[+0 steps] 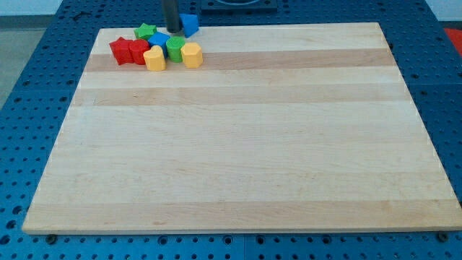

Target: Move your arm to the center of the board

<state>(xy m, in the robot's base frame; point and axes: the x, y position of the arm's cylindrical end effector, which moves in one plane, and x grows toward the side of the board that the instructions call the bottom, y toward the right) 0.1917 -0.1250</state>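
Observation:
My rod comes down at the view's top, and my tip [172,30] rests at the board's far edge, just above a cluster of blocks. A blue block [190,24] sits right of the tip, touching or nearly touching it. A green star [146,32] lies left of the tip. Below it are a blue block [159,40], a green cylinder [175,48], a yellow block [192,54] and another yellow block [154,58]. Two red blocks [120,50] [138,50] sit at the cluster's left.
The wooden board [238,144] lies on a blue perforated table [29,87]. All blocks are bunched in the board's top left corner.

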